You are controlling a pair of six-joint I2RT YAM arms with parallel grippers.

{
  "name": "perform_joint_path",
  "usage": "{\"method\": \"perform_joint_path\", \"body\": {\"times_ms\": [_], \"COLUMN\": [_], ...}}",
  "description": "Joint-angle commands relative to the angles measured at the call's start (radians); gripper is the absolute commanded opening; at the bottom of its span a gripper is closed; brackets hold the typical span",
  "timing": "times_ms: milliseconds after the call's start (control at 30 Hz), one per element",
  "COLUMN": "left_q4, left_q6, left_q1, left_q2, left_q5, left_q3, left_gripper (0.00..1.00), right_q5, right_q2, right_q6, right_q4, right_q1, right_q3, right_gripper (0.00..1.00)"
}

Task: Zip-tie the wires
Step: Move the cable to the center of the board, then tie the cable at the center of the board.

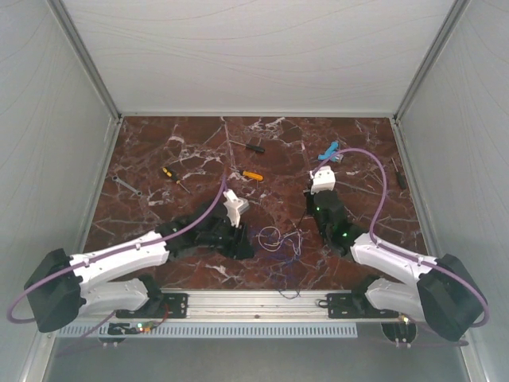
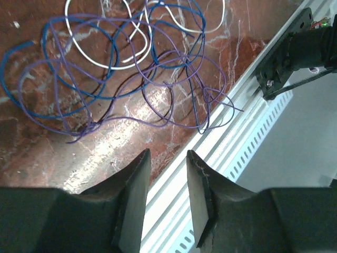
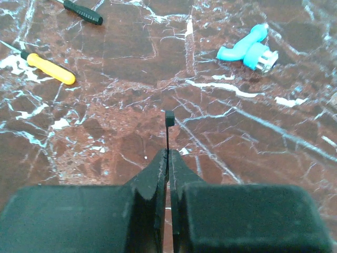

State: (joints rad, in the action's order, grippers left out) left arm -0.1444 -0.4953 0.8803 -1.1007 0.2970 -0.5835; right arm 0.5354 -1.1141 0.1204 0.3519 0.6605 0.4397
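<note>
Between the right fingers [image 3: 158, 176], which are pressing shut, a thin black zip tie [image 3: 169, 119] is projecting, its square head clear of the tips, over bare desk [image 3: 131, 58] well apart from the wires [image 2: 202, 100]. Those wires are lying in loose blue, purple and white loops near the front rail [image 2: 221, 142], just beyond the left fingers [image 2: 138, 176], which are standing narrowly parted and holding nothing. Judged step: the tie is in hand but the bundle is ungathered, so the next move is calling for pinching the loops together and carrying the tie across to encircle them.
</note>
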Motion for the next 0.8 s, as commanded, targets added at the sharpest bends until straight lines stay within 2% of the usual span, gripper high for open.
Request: {"method": "perform_joint_path", "body": {"times_ms": [0,133,267,500,667,767], "left_q4": [0.102,0.121,0.128,0.16,0.165,0.144], "left_q6": [-0.054,-0.071,-0.085,-0.122,-0.117,-0.166], "left_q1": [0.013,0.02,0.052,0.069,0.07,0.07], "left_q2": [-0.013,-0.027,-0.044,-0.048,-0.073,-0.077], "left_q5": [0.028,0.041,0.036,0.027,0.004,-0.116], "left_q3": [0.042,0.078,0.107,0.147,0.146,0.151], "left_gripper": [0.32,0.25,0.24,0.24,0.24,0.25], "right_q5": [0.012,0.046,0.102,0.138,0.056,0.013], "right_q2": [0.014,-0.004,-0.053,-0.053,-0.04,-0.035], "right_q6": [-0.213,-0.457,-0.622,-0.734,-0.698,-0.692], "right_q4": [0.085,0.256,0.402,0.534,0.475,0.418], "right_q1": [0.01,0.077,0.125,0.109,0.089,0.129], "right_q3": [-0.004,-0.053,-0.085,-0.11,-0.093,-0.106], "right_gripper": [0.0,0.0,0.0,0.0,0.0,0.0]}}
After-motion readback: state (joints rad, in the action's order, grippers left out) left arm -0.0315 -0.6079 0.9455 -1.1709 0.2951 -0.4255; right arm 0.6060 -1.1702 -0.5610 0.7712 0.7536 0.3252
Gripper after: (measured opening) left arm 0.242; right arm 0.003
